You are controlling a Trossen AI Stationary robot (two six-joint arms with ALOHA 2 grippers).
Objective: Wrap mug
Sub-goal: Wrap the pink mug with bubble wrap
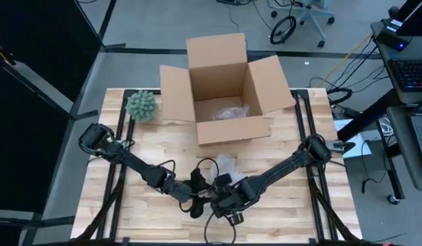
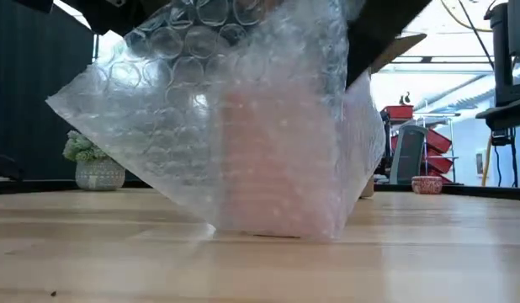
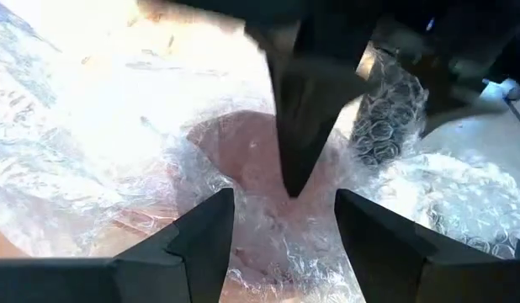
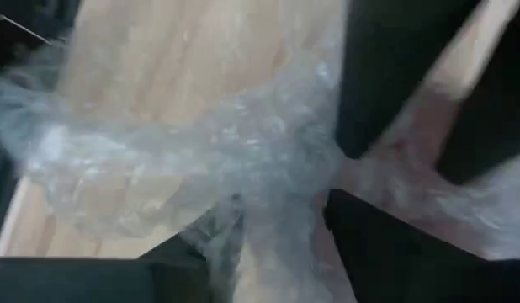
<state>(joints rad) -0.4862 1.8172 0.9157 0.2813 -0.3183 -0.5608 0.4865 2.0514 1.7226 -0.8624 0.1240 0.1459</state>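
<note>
With both grippers, left gripper (image 3: 285, 223) spread open and right gripper (image 4: 281, 223) pinching bubble wrap (image 2: 243, 109) over the pink mug (image 2: 273, 164) near the tabletop's (image 1: 129, 219) front edge, a slip could unfurl the wrap or tip the mug.

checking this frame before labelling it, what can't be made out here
- Mug: in the low view only a pinkish blur through the bubble wrap; handle and rim not visible.
- Left gripper and right gripper: in the high view the arms and cables crowd them, so any grip is unclear.
- Cardboard box: the crumpled contents are too small to identify in the high view.
</note>
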